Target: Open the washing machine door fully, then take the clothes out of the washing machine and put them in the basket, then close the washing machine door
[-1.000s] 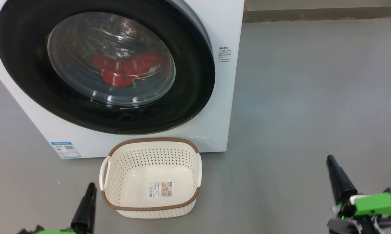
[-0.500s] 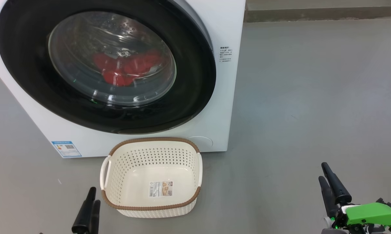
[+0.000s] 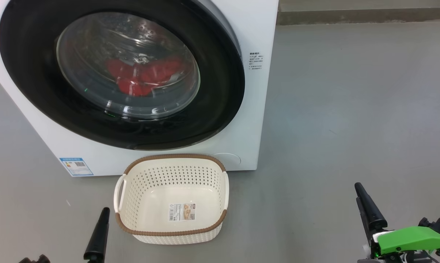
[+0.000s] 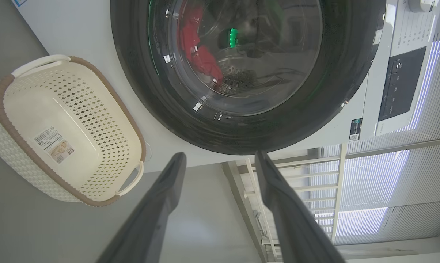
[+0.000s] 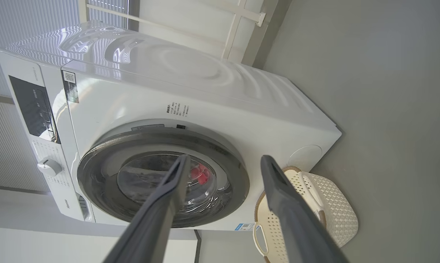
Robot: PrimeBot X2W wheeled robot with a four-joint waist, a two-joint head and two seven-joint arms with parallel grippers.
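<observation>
Nothing done — washing machine door point(image 3: 121, 106) shut, red clothes point(image 3: 143, 76) inside, basket point(image 3: 172, 157) empty; left tool point(image 4: 220, 155) and right tool point(image 5: 224, 157) wide, empty.

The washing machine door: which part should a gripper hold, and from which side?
Probably the washing machine door at its right rim, from the right: a grey edge there stands proud of the white front. The bulging glass offers no grip. Which side is hinged I cannot tell.

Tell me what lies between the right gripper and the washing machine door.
Bare grey floor lies between the right gripper and the door, as the head view shows; the basket stands aside.
</observation>
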